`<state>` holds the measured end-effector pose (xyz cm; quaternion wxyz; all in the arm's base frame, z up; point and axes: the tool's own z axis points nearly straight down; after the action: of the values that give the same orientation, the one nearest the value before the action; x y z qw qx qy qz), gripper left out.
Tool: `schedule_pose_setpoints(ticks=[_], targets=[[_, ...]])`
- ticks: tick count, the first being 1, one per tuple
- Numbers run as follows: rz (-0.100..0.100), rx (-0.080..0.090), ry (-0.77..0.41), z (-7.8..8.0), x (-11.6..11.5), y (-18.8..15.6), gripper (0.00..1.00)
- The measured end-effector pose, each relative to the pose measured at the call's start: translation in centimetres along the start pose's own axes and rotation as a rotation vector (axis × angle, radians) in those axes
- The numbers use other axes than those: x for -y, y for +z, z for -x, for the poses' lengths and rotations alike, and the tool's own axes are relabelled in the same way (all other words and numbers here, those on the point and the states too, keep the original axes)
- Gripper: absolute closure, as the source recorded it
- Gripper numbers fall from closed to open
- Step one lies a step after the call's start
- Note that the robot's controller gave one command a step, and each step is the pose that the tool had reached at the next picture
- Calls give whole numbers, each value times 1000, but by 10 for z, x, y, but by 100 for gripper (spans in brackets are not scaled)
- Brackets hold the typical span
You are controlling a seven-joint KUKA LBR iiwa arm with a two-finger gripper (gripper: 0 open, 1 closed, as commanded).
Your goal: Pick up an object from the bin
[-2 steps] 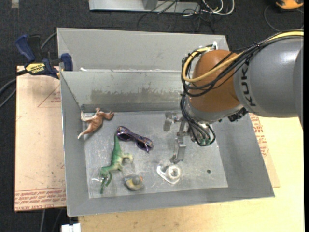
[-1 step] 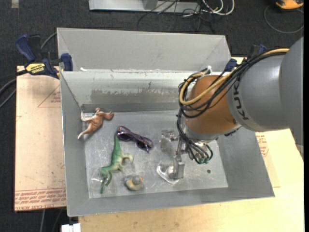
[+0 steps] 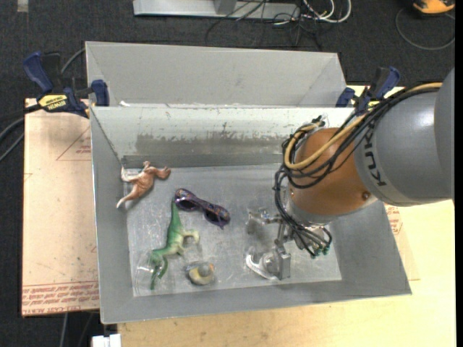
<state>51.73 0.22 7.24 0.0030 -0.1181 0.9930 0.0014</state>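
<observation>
Camera view from above shows me the arm (image 3: 412, 150) coming in from the right over the bin (image 3: 108, 194), with its orange cover (image 3: 325, 183) and looped cables (image 3: 318, 137) hanging above the right half of the floor. My pincer (image 3: 275, 259) is down low at the front right of the floor, and from this angle I cannot tell whether it is wide or narrow. Right at its tip, on the side toward the bin's middle, lies a pale clear piece (image 3: 255, 263) with a curved edge. It looks to be touching the pincer, but I cannot say it is gripped. The other things lie loose on the floor to the left. Purple sunglasses (image 3: 202, 206) sit near the middle, and a green dinosaur (image 3: 171, 241) just left of them stretches toward the front left corner. A small round greyish lump (image 3: 200, 272) is beside that dinosaur near the front wall. A tan dinosaur (image 3: 143, 182) lies by the left end of the back wall.
</observation>
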Motion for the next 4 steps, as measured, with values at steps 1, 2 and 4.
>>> schedule_pose_setpoints(ticks=[1, 2, 4], targets=[[3, -3, -57, 10, -87, 0, 0], [1, 10, -619, 14, -44, -1, 100], [0, 15, -679, 12, -51, -74, 100]])
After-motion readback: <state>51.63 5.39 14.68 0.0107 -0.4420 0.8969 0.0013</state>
